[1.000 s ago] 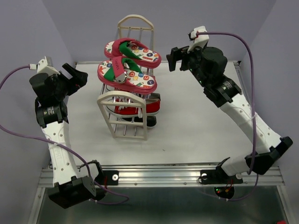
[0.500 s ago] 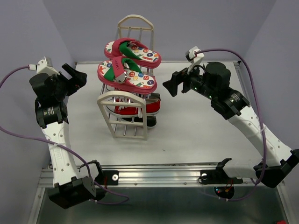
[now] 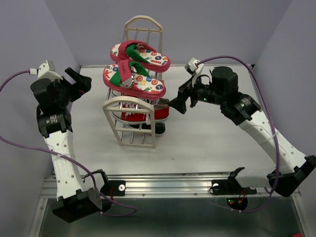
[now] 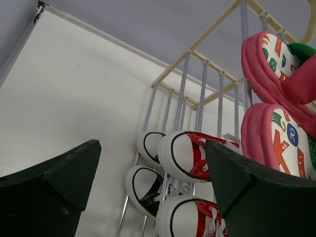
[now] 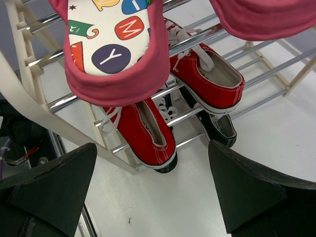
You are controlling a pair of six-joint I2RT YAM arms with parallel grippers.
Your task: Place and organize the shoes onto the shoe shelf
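The shoe shelf [image 3: 129,105] stands mid-table with all shoes on it. Two pink flip-flops [image 3: 133,80] lie on the top tier. The red sneakers [image 3: 145,115] sit on the middle tier, the black sneakers [image 3: 159,128] below them. My right gripper [image 3: 177,102] is open and empty, just right of the shelf at the red sneakers' heels [image 5: 212,81]; its view also shows a flip-flop [image 5: 111,54] and a black heel [image 5: 219,128]. My left gripper [image 3: 79,79] is open and empty, left of the shelf, seeing red toes [image 4: 185,155] and black toes [image 4: 145,187].
Grey walls close in the white table [image 3: 197,143] at the back and sides. A metal rail [image 3: 168,186] with the arm bases runs along the near edge. The shelf's cream end frame [image 5: 29,86] stands close to my right gripper's left finger.
My right arm has swung down and left from beside the top tier to the level of the red sneakers, close to the shelf. The left arm has not moved.
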